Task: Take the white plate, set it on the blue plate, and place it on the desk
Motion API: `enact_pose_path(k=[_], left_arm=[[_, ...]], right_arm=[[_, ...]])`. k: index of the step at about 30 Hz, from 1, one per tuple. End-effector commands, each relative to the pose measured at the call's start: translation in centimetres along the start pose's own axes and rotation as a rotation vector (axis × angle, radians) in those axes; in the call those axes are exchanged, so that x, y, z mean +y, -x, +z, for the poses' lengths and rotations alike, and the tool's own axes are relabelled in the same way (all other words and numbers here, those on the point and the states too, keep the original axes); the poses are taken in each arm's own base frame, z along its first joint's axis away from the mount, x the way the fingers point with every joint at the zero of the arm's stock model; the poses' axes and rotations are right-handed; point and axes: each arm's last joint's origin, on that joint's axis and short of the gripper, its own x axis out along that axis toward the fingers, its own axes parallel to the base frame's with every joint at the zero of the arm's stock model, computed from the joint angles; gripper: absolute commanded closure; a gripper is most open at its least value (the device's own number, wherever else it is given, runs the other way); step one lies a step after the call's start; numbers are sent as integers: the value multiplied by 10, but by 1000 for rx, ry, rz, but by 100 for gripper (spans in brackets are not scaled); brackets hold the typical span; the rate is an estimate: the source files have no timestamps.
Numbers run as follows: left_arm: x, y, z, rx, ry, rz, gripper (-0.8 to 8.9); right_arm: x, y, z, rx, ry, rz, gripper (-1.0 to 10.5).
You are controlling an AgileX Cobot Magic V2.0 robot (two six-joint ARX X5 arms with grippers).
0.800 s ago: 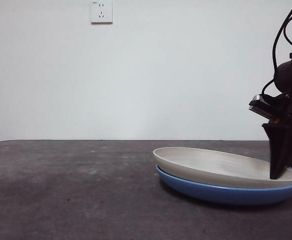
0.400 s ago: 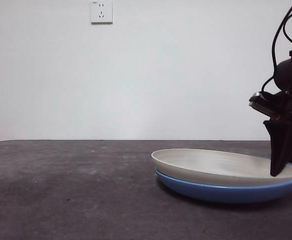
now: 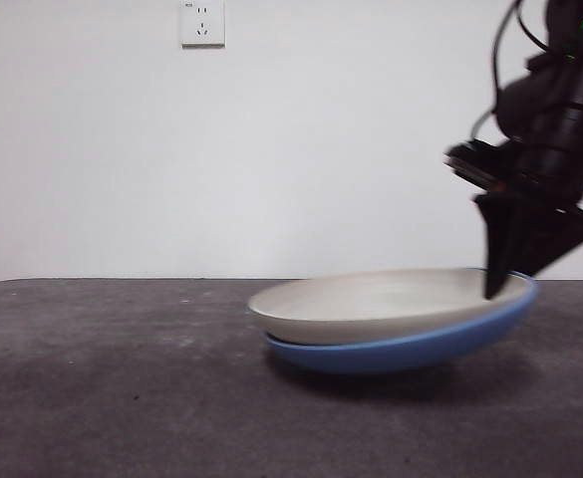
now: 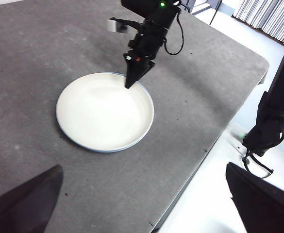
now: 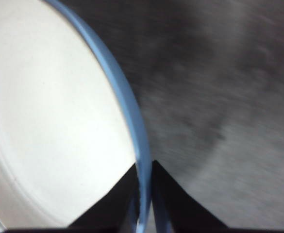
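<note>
The white plate [image 3: 371, 304] already sits nested in the blue plate [image 3: 421, 347]. The right gripper [image 5: 142, 194] is clamped on the blue plate's rim, tilting the stack off the desk [image 3: 122, 398]; setting it down remains. The left gripper [image 4: 142, 228], jaws apart, waits well away from the plates.

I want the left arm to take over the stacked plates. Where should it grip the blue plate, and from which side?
Probably at the rim, a thin raised lip which two jaws can straddle. The right gripper already pinches the rims of the blue plate and the white plate nested in it, tilting that side up. The left gripper, open and well off, would best come from the opposite, low side, where the rim is unobstructed.
</note>
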Motion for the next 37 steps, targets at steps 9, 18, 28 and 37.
enact_pose_path(k=[9,18,28,37], left_arm=[[-1,1,3,-15,-9,-4,218],[-1,1,3,-14,-9,-3,218],[-1,1,3,-15,-9,-3,218],[-1,1,3,-14,-9,-4,218]], right_arm=[[55,-30,14,-21,37,50,938],[54,-58,23,25,22,64,939],[48,-61,23,34,7,27,892],[47,-52,24,11,2,-49,553]])
